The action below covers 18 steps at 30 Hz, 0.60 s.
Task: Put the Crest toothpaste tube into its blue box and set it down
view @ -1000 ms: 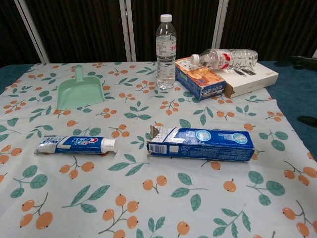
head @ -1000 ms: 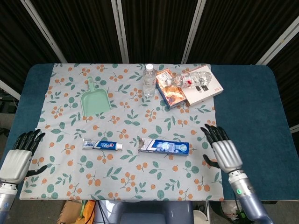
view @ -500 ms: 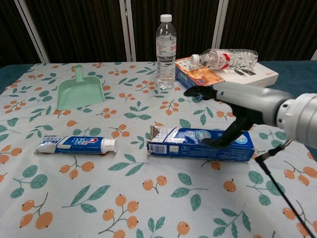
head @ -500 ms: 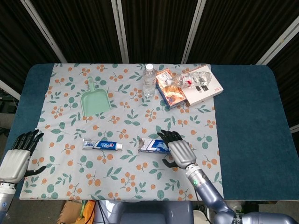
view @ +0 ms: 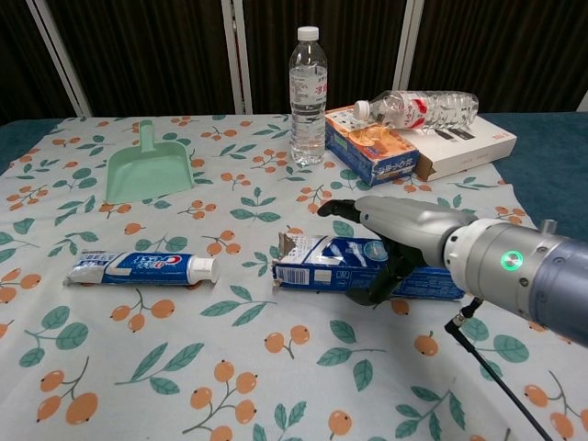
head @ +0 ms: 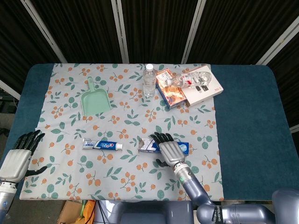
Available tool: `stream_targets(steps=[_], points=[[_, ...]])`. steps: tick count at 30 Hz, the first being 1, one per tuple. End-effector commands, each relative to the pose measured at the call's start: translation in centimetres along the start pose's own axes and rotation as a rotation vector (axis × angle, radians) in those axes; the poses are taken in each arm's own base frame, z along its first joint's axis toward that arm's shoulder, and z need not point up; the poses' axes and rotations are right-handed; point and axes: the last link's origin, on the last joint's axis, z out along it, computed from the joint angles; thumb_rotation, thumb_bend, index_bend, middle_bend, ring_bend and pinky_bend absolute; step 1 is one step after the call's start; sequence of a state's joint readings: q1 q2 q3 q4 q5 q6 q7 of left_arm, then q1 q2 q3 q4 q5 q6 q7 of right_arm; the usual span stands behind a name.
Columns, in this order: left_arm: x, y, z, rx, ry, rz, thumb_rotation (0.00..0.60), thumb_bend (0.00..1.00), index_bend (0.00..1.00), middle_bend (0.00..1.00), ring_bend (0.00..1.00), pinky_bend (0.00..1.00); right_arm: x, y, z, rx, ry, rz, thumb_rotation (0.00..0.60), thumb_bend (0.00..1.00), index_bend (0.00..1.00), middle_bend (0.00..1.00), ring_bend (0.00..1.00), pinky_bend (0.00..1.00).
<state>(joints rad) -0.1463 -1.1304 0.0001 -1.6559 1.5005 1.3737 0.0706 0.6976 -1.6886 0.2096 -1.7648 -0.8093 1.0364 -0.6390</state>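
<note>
Left hand: our left hand (head: 17,156) hovers at the table's near-left edge, off the floral cloth (head: 70,182), fingers spread and holding nothing; only the head view shows it.
Toothpaste tube: the Crest toothpaste tube (head: 102,145) lies flat on the cloth, cap toward the box, well apart from both hands.
Tube handling: we judge it light and soft-walled, likely to dent if squeezed hard; a grasp across the middle or near the crimped tail leaves the cap end free to lead into the box.
Blue box: the blue box (view: 312,261) lies on its side just right of the tube, its torn open flap facing the cap.
Box handling: we judge thin cardboard, light and easy to crush; best held around the body, away from the open mouth.
Right hand: our right hand (head: 168,150) sits over the box's middle, fingers held open above it and thumb at the near side; it has not closed on the box yet.
Change: half a second ago this hand was slightly further right over the box; a second ago it hung at the cloth's right edge. The tube, box and left hand have not moved.
</note>
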Motion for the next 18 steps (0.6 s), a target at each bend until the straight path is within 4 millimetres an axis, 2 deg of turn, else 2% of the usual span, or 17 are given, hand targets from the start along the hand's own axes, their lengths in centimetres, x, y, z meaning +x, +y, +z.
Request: stream_targets(steps=[1, 8, 13, 18], points=[[0.0, -0.1, 0.1, 0.005, -0.006, -0.005, 0.600, 0.00, 0.00, 0.00, 0.00, 0.00, -0.5, 0.5, 0.6, -0.023, -0.002, -0.026, 0.600, 0.33, 0.00, 0.05, 0.01, 0.01], [-0.1, 0.1, 0.1, 0.002, -0.018, -0.011, 0.600, 0.00, 0.00, 0.00, 0.00, 0.00, -1.5, 1.2, 1.3, -0.054, 0.023, -0.067, 0.600, 0.33, 0.08, 0.19, 0.13, 0.08], [-0.1, 0.2, 0.1, 0.003, -0.020, -0.011, 0.600, 0.00, 0.00, 0.00, 0.00, 0.00, -1.5, 1.2, 1.6, -0.054, 0.059, -0.075, 0.600, 0.33, 0.23, 0.35, 0.30, 0.23], [-0.1, 0.2, 0.1, 0.005, -0.021, -0.013, 0.600, 0.00, 0.00, 0.00, 0.00, 0.00, -1.5, 1.0, 1.1, -0.040, 0.070, -0.069, 0.600, 0.33, 0.35, 0.45, 0.41, 0.34]])
